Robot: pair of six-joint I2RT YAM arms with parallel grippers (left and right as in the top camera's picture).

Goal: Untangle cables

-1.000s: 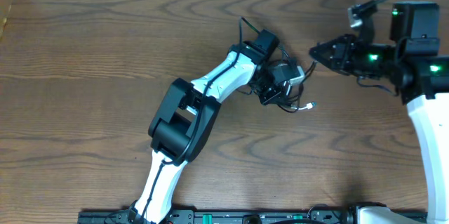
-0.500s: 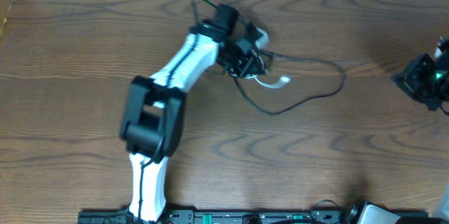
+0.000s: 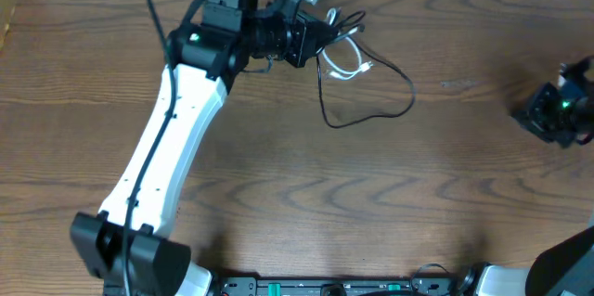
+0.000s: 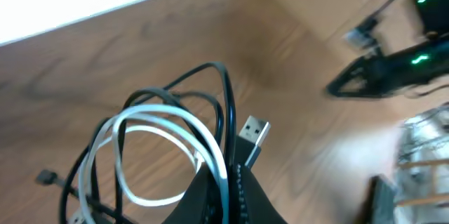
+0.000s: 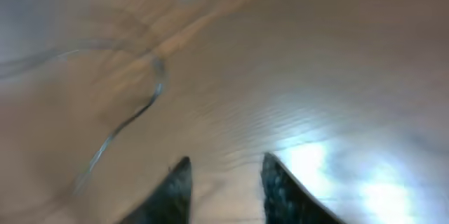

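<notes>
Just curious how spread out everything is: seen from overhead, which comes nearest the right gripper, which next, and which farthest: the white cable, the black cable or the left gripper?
1. The black cable, its loop reaching toward mid-table.
2. The white cable, top centre.
3. The left gripper, beyond both loops, clamping them.

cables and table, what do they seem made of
Black cable: probably a matte, rubbery plastic jacket; it lies in loose, soft loops.
White cable: smooth plastic, perhaps slightly glossy, with even shading along the curve.
USB plug: bright silvery shell, likely metal.
Table: wood or wood-look laminate, with grain lines and a satin sheen.
</notes>
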